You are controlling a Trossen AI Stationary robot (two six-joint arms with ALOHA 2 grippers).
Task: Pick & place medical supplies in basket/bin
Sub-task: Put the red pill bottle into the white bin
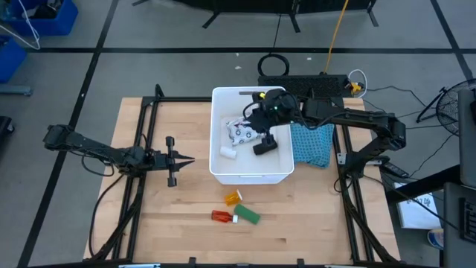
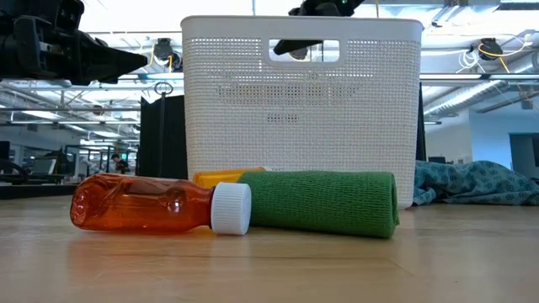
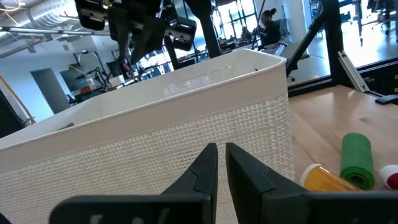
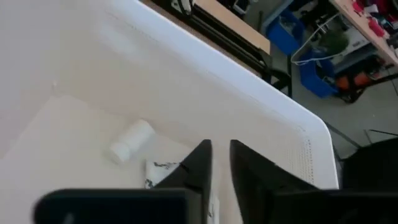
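You had one white tub (image 1: 251,176) at frame centre holding three items, packet (image 1: 242,133), roll (image 1: 227,152), black oblong (image 1: 265,146), three more lay below it, while the right gripper (image 4: 217,163) above it and the left gripper (image 3: 221,163) at left were nearly closed, empty.

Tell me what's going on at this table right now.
A two-armed robot is sorting medical supplies into a white bin. The right gripper hangs above the bin with its fingers nearly together and nothing visibly between them. A printed packet, a black oblong and a small white roll already lie in the bin. The left gripper waits shut and empty beside the bin. An orange vial, a red tube and a green bar lie on the table in front of it.
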